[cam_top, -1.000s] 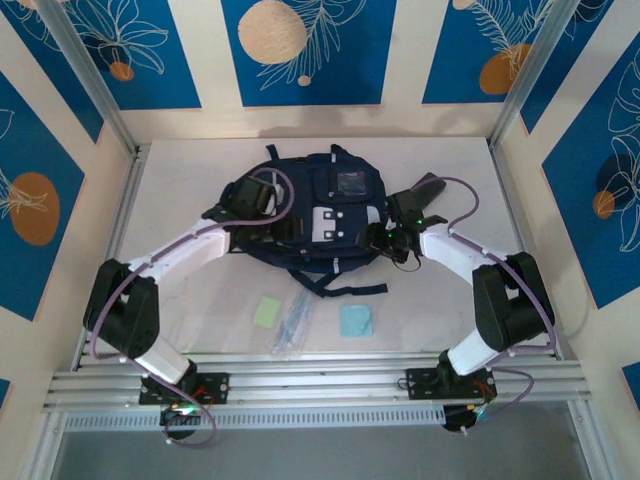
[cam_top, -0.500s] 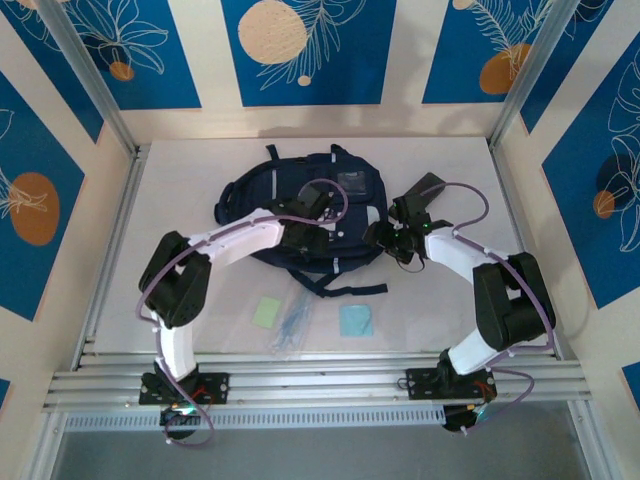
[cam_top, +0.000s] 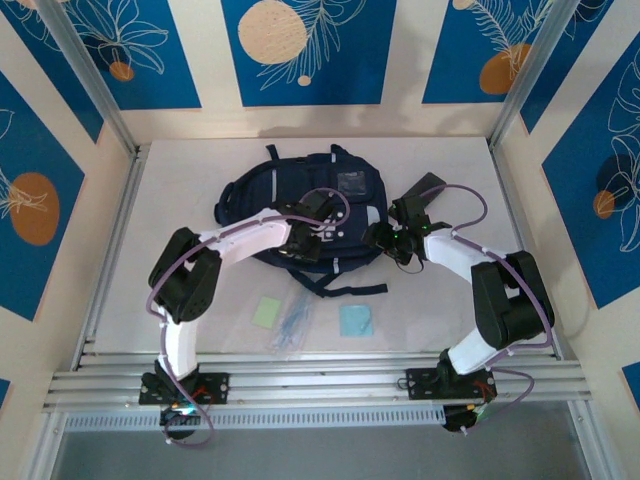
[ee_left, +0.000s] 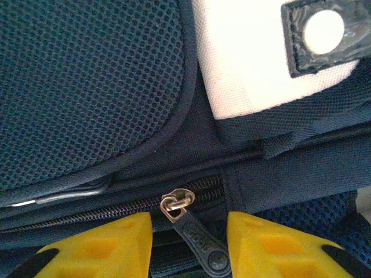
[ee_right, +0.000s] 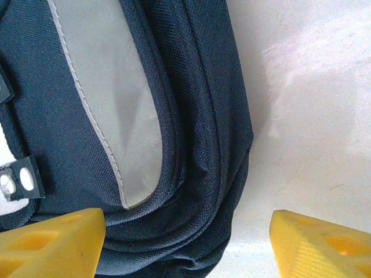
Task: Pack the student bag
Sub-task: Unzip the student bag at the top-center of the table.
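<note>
Left wrist cam: left tool is spread w/ the zipper pull btwn its fingers, not yet pinched. It's prob. lined up to draw the zip open so the student bag, lying flat mid-desk toward the back, can be loaded. Right tool is also spread, straddling the bag's right edge, likely to steady it; bare desk gives room to the right, & a clear packet lies in front.
</note>
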